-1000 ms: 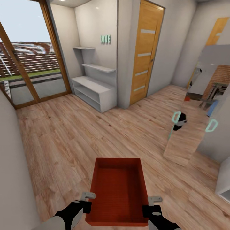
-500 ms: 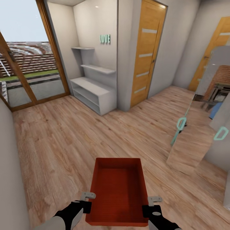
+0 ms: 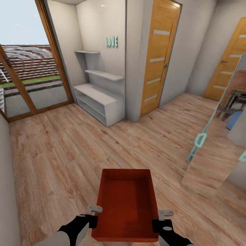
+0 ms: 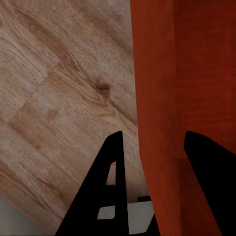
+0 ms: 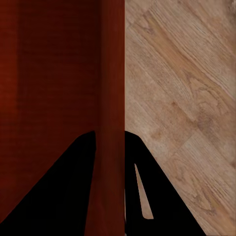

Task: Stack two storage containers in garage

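carrying one storage container (image 3: 125,205) over wood plank floor (image 3: 61,150), you had your left hand (image 4: 150,162) pinching its left wall and your right hand (image 5: 109,162) pinching its right wall; the garage drop and stacking remained undone.

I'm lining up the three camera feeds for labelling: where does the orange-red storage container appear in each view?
Head view: the storage container sits low and central, carried between the left gripper and the right gripper.
Left wrist view: its side wall runs between the two dark fingers.
Right wrist view: its wall is clamped between the fingers.
Shared landmark: the light wood plank floor, beside the container in all three.
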